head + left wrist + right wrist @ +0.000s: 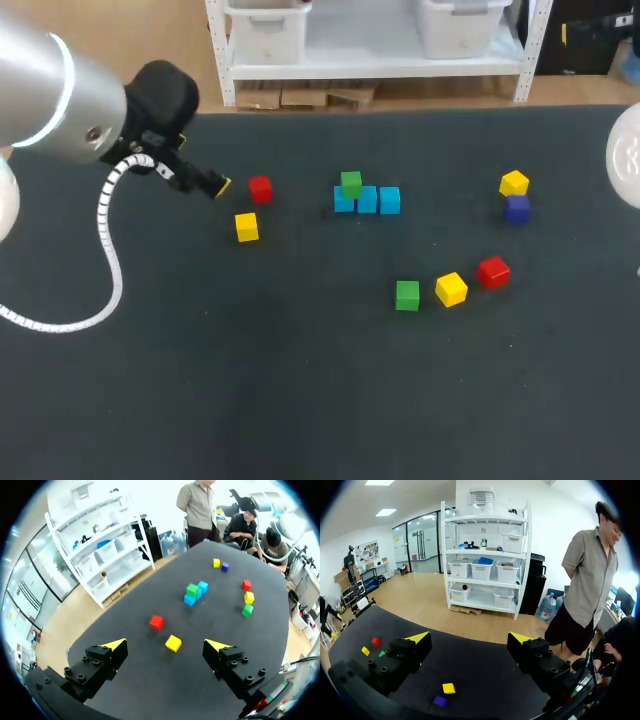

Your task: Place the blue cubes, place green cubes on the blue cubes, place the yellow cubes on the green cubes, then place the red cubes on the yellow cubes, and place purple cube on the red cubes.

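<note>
1. The left gripper (pixel 166 645) hangs over the table with its fingers wide apart, holding nothing.
2. A yellow cube (pixel 173 643) lies ahead of it, in line with the gap between the fingers. A red cube (pixel 156 622) sits just beyond, apart from it.
3. Farther ahead, three blue cubes (pixel 202 586) form a touching row. A green cube (pixel 192 589) rests on the end one nearest the gripper.
4. Off towards the right finger's side, a second green cube (pixel 247 611), second yellow cube (pixel 249 597) and second red cube (pixel 246 585) lie loose in a line.
5. The right gripper (pixel 469 638) is wide open and empty. Under it, a third yellow cube (pixel 449 688) and the purple cube (pixel 440 700) sit close together.
</note>
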Tool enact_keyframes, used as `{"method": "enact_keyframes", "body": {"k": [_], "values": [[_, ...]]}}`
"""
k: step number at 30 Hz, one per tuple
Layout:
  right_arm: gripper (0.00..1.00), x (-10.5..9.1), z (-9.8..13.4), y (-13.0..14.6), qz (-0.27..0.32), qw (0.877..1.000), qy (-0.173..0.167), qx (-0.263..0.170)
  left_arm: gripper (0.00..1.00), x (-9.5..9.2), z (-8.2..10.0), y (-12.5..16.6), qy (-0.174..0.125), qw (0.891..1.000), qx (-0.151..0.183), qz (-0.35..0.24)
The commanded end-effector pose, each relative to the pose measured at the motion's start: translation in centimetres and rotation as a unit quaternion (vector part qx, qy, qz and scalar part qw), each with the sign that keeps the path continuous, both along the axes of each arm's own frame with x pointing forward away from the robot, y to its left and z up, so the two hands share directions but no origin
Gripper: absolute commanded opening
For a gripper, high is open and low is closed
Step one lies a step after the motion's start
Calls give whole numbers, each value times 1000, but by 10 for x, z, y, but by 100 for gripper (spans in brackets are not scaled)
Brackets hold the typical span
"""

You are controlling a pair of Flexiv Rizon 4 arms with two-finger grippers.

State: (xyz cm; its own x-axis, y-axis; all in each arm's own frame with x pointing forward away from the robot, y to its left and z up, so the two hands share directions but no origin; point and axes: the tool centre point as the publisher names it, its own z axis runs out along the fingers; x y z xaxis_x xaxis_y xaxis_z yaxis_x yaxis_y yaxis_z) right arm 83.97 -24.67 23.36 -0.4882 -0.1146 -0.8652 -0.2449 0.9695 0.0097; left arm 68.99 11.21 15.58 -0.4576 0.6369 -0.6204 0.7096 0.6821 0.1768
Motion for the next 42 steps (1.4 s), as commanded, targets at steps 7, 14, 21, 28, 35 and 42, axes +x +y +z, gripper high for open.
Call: {"method": "enact_keyframes", "body": {"k": [7, 14, 21, 28, 35, 42], "values": [[100, 0, 0, -1, 1, 1000, 0, 0, 100, 16, 22, -10, -30, 999, -15, -5], [100, 0, 0, -1, 1, 1000, 0, 0, 100, 23, 24, -8, -32, 999, -17, 4], [100, 0, 0, -1, 1, 1000, 0, 0, 100, 20, 23, -7, -28, 999, -18, 12], [100, 0, 0, -1, 1, 1000, 0, 0, 100, 20, 23, -7, -28, 999, -18, 12], [100, 0, 0, -1, 1, 1000, 0, 0, 100, 20, 23, -7, -28, 999, -18, 12], [100, 0, 0, 5, 27, 997, 36, -60, 100, 20, 23, -7, -28, 999, -18, 12]]}}
